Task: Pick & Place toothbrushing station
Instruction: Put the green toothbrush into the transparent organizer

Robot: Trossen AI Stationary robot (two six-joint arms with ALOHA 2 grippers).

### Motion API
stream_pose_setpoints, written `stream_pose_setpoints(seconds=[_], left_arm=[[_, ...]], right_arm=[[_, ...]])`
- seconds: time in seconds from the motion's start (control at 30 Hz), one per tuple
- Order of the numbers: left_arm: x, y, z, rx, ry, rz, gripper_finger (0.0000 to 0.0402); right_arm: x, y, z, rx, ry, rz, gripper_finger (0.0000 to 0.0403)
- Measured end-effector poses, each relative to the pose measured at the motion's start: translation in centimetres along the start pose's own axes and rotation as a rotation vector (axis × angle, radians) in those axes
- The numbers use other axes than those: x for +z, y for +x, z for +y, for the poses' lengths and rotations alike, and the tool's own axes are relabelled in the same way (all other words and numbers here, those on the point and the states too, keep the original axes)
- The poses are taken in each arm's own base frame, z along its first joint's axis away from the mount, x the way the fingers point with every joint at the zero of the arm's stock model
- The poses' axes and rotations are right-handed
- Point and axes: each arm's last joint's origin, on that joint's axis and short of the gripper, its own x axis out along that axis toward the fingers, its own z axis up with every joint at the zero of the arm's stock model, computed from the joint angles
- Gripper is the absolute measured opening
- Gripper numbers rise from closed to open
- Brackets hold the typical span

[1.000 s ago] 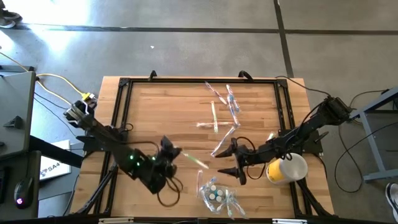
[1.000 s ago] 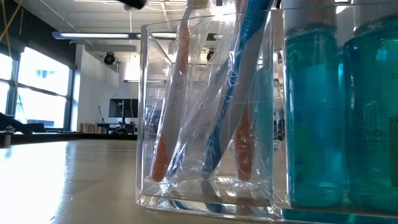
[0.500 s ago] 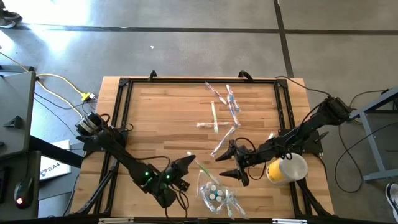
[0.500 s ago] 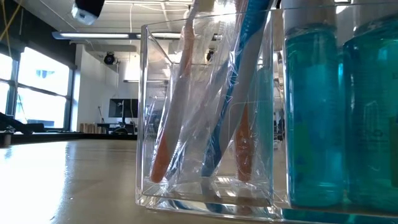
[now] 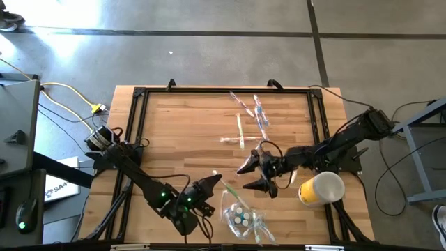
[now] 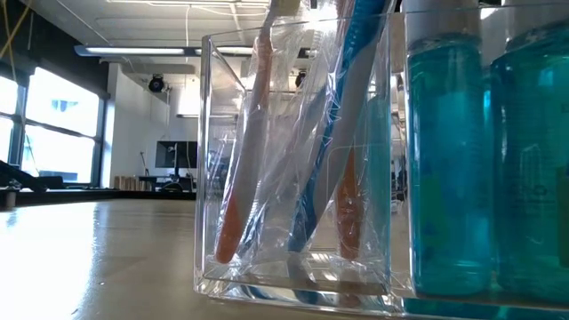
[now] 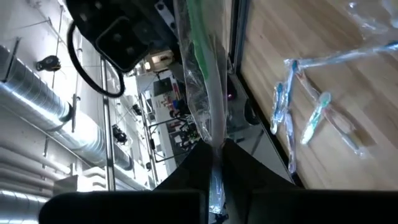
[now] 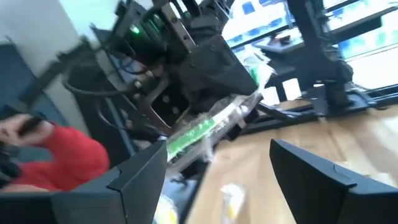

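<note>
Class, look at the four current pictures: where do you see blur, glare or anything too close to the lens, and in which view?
Right wrist view: motion-smeared, the green wrapped toothbrush streaked. Low view: the clear holder and blue bottles crowd the lens; bright windows behind. Left wrist view: glare on the toothbrush wrapper. High view: glare on the floor at the upper left, sharp, soft shadows under the arms.

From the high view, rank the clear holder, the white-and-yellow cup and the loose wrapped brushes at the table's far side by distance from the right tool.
1. Clear holder, near edge.
2. Loose wrapped brushes, far side.
3. White-and-yellow cup, right of the right tool.
</note>
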Motion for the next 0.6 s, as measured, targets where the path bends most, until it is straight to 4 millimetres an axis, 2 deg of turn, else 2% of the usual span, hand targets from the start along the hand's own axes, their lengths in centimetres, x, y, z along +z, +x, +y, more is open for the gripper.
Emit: stream_pose_setpoints(seconds=[0.23, 0.6], left_arm=[[0.2, 0.8, 0.5, -0.022, 0.03, -0.075, 0.001], [-1.1, 5.0, 1.8, -0.003, -0.041, -0.01, 0.001]], right_arm=[[0.9, 0.0, -1.5, 0.032, 0.115, -0.011, 0.0276], [1.0, -0.1, -1.6, 0.056, 0.129, 0.001, 0.0276]])
